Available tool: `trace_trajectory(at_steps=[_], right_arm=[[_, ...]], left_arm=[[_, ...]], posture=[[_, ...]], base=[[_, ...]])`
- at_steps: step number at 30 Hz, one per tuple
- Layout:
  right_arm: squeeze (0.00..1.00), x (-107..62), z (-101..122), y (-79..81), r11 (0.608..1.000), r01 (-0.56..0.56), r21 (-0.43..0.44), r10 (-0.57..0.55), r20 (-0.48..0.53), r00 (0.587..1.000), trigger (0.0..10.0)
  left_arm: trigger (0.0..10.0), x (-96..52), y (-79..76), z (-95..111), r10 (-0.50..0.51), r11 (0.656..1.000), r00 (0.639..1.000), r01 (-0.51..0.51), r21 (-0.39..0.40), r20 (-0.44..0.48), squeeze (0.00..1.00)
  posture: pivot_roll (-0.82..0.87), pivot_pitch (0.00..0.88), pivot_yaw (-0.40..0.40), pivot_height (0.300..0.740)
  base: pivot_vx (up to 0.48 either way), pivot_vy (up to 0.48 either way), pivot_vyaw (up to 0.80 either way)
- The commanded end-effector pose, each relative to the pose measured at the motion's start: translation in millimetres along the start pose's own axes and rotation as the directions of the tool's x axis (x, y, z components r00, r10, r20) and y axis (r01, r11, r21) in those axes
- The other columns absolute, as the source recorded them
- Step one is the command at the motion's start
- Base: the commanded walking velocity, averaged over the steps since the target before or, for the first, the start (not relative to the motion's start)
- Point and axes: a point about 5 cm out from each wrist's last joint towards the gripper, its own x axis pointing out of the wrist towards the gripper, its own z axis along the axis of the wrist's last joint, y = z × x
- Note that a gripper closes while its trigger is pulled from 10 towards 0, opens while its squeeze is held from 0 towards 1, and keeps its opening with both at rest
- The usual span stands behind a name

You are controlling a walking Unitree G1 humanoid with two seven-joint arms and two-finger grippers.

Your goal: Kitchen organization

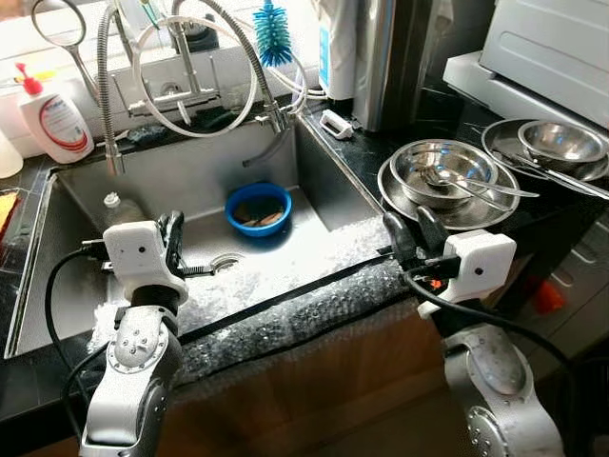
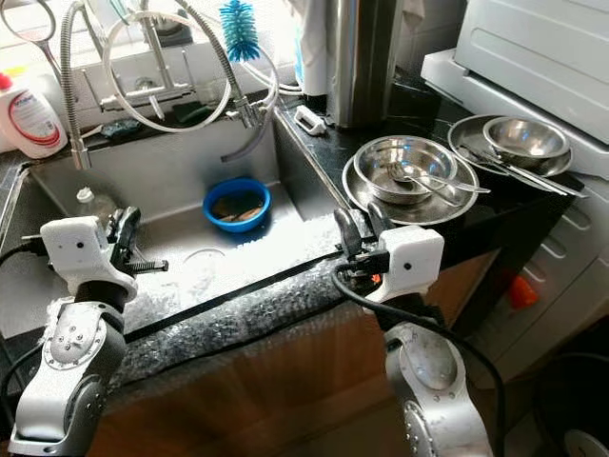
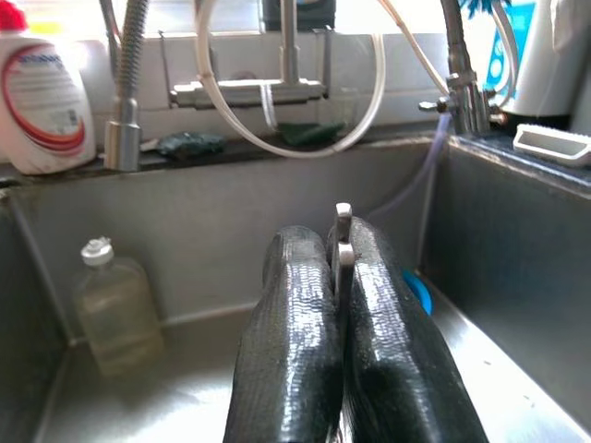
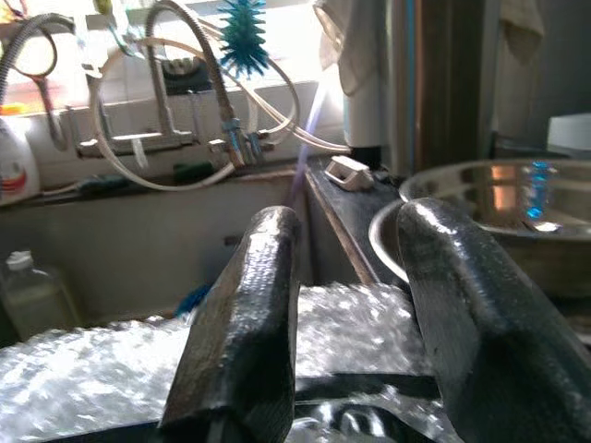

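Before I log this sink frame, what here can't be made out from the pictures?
- Blue bowl contents: brownish bits, too small to identify in the eye views; left wrist view has the left gripper fingers in front of it.
- Detergent bottle label: text too small and blurred.
- Sink drain: partly behind the left gripper in the eye views.
- Right gripper: the sink edge below hidden under bubble wrap.

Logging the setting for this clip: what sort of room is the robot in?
A home kitchen, most likely: a stainless steel sink with a coiled spring tap, a blue bowl in the basin, and stacked steel bowls and plates on the black counter.
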Motion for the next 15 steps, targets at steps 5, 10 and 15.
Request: trace_trajectory(at_steps=[5, 10, 15], right_arm=[[0.0, 2.4, -1.2, 1.9, 1.0, 0.019, 0.014, -0.019, 0.008, 1.0, 10.0], [0.0, 2.8, -2.3, 1.9, 1.0, 0.029, 0.008, -0.029, 0.004, 1.0, 10.0], [0.0, 4.0, 0.3, 0.6, 0.999, 0.048, -0.004, -0.048, 0.013, 0.999, 10.0]], left_arm=[[10.0, 3.2, 1.7, -1.0, -0.01, 1.0, 1.0, 0.01, 0.014, -0.01, 0.16], [10.0, 3.8, 1.4, -2.1, -0.014, 1.0, 1.0, 0.014, 0.009, -0.013, 1.0], [10.0, 4.0, -1.7, -3.1, -0.024, 1.0, 1.0, 0.024, 0.0, -0.018, 1.0]], posture=[[-0.16, 0.065, 0.134, 0.74], [-0.16, 0.065, 0.139, 0.74], [-0.18, 0.073, 0.141, 0.74]], base=[[0.0, 0.0, 0.0], [0.0, 0.0, 0.0], [0.0, 0.0, 0.0]])
